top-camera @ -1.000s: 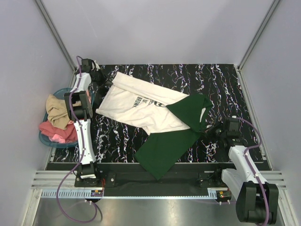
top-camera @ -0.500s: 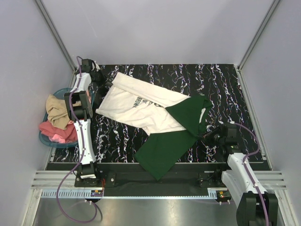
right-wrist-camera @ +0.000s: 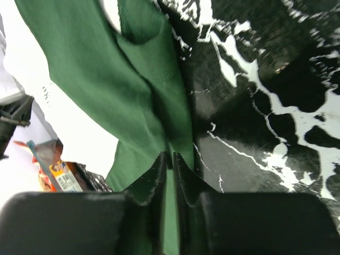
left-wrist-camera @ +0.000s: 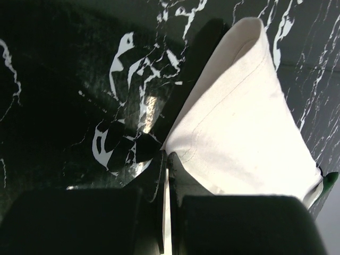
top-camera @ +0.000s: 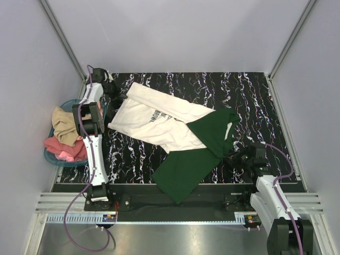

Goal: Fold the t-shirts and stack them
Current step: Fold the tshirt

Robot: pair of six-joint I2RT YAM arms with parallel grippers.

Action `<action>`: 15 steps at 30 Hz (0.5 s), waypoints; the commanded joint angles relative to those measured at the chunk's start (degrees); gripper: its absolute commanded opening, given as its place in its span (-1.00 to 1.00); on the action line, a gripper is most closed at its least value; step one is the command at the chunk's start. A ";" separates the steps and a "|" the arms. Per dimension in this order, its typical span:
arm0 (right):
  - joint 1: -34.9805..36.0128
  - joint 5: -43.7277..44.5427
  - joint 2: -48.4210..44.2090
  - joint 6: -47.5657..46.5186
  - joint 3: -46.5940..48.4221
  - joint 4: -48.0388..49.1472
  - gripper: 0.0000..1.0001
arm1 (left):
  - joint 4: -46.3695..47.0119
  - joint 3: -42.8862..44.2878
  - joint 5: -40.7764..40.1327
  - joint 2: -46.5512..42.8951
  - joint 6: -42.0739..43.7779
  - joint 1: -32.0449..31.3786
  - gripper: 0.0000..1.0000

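The cream-white t-shirt (top-camera: 154,119) with dark lettering lies spread across the middle left of the black marbled table (top-camera: 255,95). It has dark green sleeves, one of which reaches the near edge. My left gripper (top-camera: 118,97) is at the far left, shut on the white shirt's edge (left-wrist-camera: 234,133); its tips (left-wrist-camera: 166,156) pinch the hem. My right gripper (top-camera: 232,155) is at the near right, shut on the shirt's green edge (right-wrist-camera: 133,79); green cloth sits between its tips (right-wrist-camera: 170,156).
A blue basket (top-camera: 49,155) left of the table holds tan and pink cloths. Grey walls enclose the table at the back and sides. A metal rail runs along the near edge.
My right gripper has moved toward the near edge, drawing the shirt's right side with it. The left gripper has hardly moved.
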 commanded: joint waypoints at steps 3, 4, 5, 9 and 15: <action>0.44 5.06 0.23 -1.03 4.89 -1.44 -0.47 | 1.28 -2.88 -2.18 -7.05 0.49 0.23 -1.00; 0.44 5.50 0.49 -1.47 5.77 -2.06 -0.42 | 1.28 -3.15 -2.18 -7.40 0.58 0.23 -1.00; 0.44 5.85 0.58 -1.56 7.17 -2.50 -0.29 | 1.28 -3.24 -2.18 -7.84 0.67 0.23 -1.00; 0.44 7.34 1.02 -2.44 10.69 -4.52 -0.13 | 1.02 -3.50 -2.09 -8.45 1.19 0.23 -0.60; 0.36 13.05 12.24 -9.02 22.02 -2.42 0.04 | 0.41 -6.03 -5.50 -12.31 -2.73 0.23 -0.40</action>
